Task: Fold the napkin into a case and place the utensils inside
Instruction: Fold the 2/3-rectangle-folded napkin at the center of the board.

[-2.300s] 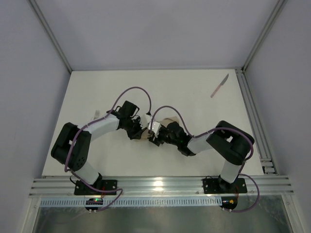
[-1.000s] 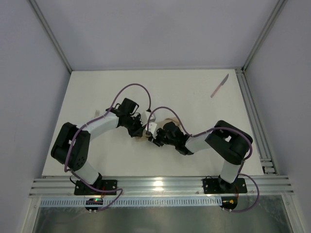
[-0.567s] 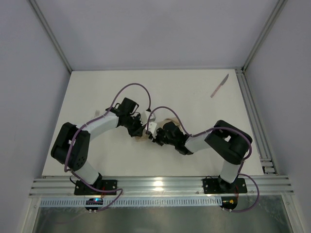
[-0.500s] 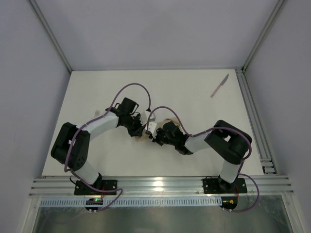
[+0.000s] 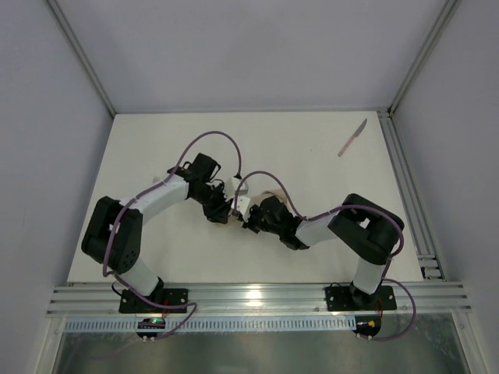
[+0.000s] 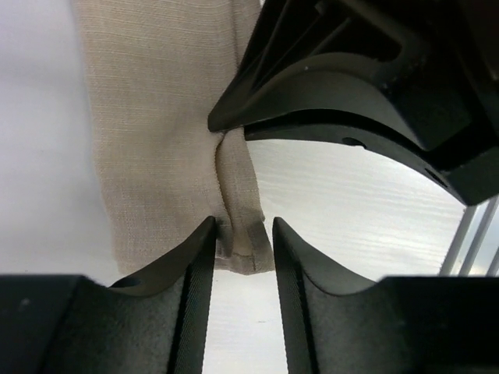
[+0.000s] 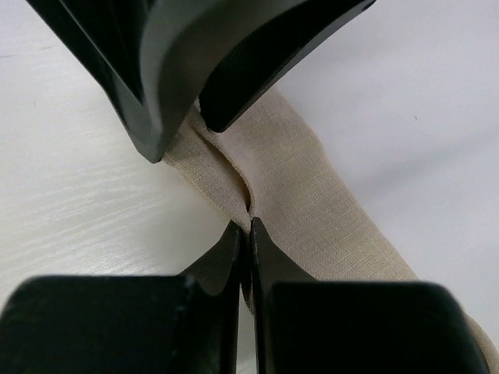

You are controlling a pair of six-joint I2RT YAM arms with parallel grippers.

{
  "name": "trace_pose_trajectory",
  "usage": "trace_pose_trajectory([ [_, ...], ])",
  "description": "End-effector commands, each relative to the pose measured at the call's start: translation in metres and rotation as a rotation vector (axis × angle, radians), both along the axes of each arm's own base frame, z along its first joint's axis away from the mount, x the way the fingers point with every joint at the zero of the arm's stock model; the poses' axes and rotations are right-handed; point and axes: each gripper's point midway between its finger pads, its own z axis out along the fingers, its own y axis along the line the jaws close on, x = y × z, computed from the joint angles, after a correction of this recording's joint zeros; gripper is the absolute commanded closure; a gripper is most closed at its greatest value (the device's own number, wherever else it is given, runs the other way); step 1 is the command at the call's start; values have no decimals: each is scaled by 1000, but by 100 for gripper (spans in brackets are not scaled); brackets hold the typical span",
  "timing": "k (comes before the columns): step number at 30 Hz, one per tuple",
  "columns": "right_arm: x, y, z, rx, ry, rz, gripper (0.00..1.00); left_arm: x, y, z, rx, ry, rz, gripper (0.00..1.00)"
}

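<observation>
Arms hide most of the one napkin (image 6: 148, 125); one knife (image 5: 352, 137) lies far right; the right gripper (image 7: 249, 226) pinches the napkin, the left gripper (image 6: 240, 230) is a little apart

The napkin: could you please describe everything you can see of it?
The napkin is plain beige woven cloth, linen-like, folded into a narrow band with a stitched hem, lying flat on the white table. A raised ridge runs along it. The right gripper pinches that ridge with its jaws shut; the left gripper straddles it, jaws apart.
</observation>
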Motion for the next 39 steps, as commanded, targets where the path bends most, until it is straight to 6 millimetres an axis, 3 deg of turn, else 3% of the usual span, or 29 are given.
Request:
trace_pose_trajectory([
  [1, 10, 4, 20, 48, -38, -24, 96, -7, -7, 43, -130, 16, -78, 60],
  [4, 10, 3, 20, 48, -49, -24, 96, 6, 6, 63, -176, -10, -47, 59],
  [5, 12, 2, 24, 55, -64, -27, 96, 22, 22, 67, -146, -73, 8, 56],
  [6, 11, 1, 23, 53, -68, -26, 96, 45, 21, 70, -155, -178, 27, 54],
  [9, 12, 3, 27, 65, -87, -20, 96, 57, 15, 58, -192, -263, 28, 46],
  [14, 14, 6, 30, 82, -96, -20, 96, 77, 8, 37, -186, -363, -29, 45],
  [19, 14, 6, 26, 86, -93, -25, 96, 63, 1, 8, -160, -375, -204, 45],
  [29, 18, 9, 30, 131, -76, -54, 96, 39, 4, -14, -106, -370, -357, 38],
  [35, 22, 1, 40, 202, -64, -89, 96, 34, 1, -8, -127, -336, -351, 37],
  [39, 22, -2, 42, 222, -67, -84, 96, 43, -6, 24, -269, -272, -261, 38],
])
